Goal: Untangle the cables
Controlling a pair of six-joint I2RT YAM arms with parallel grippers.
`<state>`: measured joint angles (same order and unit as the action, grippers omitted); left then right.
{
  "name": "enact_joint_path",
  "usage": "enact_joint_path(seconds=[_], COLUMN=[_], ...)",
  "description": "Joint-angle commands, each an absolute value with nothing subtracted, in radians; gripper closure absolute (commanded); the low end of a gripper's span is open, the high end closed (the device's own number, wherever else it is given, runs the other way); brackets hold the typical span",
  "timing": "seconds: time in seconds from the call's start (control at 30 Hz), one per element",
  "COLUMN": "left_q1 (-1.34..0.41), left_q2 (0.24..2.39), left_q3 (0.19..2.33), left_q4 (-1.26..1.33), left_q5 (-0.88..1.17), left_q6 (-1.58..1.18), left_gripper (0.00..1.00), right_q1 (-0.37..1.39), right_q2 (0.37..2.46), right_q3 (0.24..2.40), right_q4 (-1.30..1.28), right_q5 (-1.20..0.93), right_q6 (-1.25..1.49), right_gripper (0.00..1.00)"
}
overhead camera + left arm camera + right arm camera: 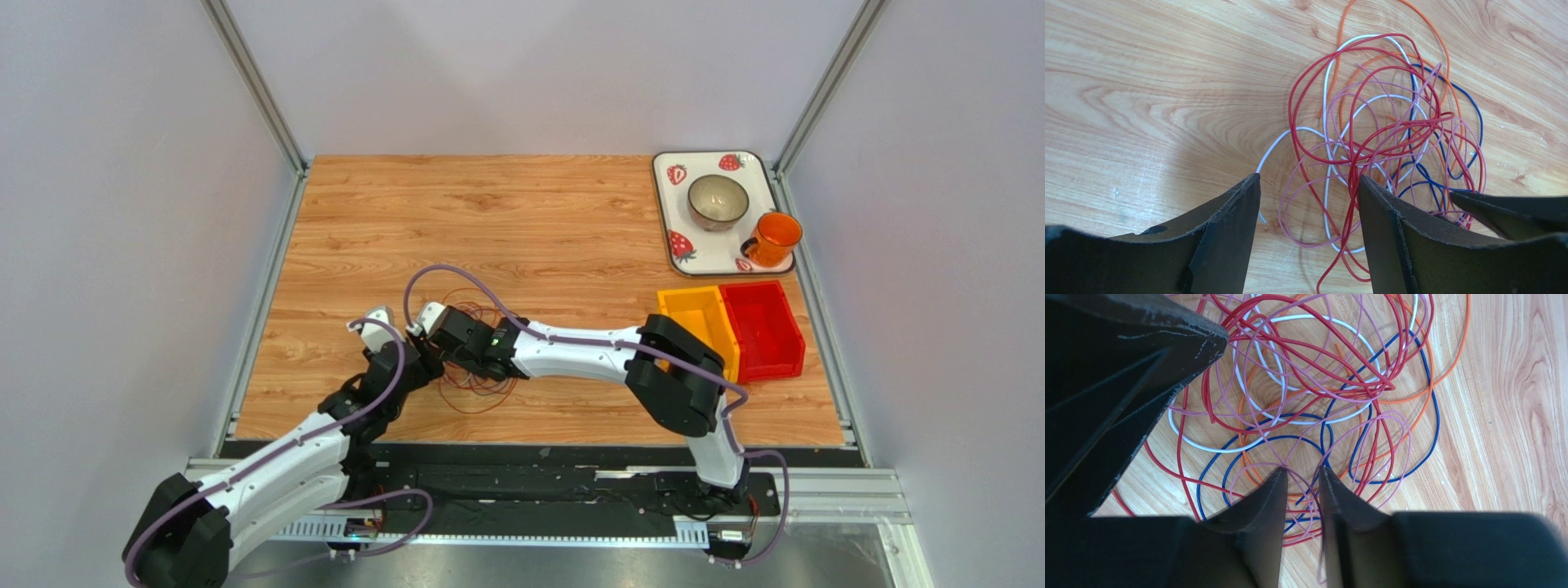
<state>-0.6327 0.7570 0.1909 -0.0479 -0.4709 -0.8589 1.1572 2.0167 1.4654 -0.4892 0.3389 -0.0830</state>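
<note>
The cables (481,382) lie in one tangle on the wooden table near its front middle: thin red, pink, white, orange and blue loops crossing one another (1376,122) (1315,386). My left gripper (423,365) is at the tangle's left edge, open wide (1309,187), with red, pink and white strands lying between its fingers on the table. My right gripper (460,353) hovers over the tangle with its jaws a narrow gap apart (1303,474). A pink strand runs through that gap, not pinched. The two grippers are close together.
The right gripper's finger (1511,214) shows at the left wrist view's right edge, and the left gripper's finger (1125,373) fills the right wrist view's upper left. Yellow bin (699,321) and red bin (763,328) stand at right. A tray (672,174) with bowl (718,200) and orange cup (773,238) sits back right.
</note>
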Motion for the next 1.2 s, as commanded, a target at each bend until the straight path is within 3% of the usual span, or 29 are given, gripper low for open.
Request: enact_joint_path(seconds=[0.0,0.07,0.4,0.87,1.0,1.17], left_q1=[-0.646,-0.647,-0.647,-0.647,-0.646,-0.647], left_q2=[0.739,0.742,0.724,0.534,0.628,0.846], left_q3=[0.207,0.210,0.203,0.106,0.100,0.224], left_q4=[0.011,0.009,0.011,0.116,0.277,0.287], left_q5=[-0.449,-0.451,-0.448,-0.368,-0.295,-0.311], left_q6=[-0.867,-0.870,-0.861,-0.807,-0.741,-0.729], left_gripper=[0.32,0.32,0.32,0.29,0.28,0.29], right_q1=[1.131,1.126,1.068,0.943,0.928,0.893], right_q2=[2.078,2.091,1.993,1.743,1.626,1.533], right_q3=[1.519,1.535,1.581,1.758,1.798,1.871], right_q4=[-0.546,-0.561,-0.610,-0.739,-0.755,-0.840], right_q5=[0.367,0.371,0.405,0.498,0.535,0.555], right_q6=[-0.071,-0.061,-0.019,0.109,0.112,0.156], right_gripper=[0.85,1.00,1.00,1.00,1.00,1.00])
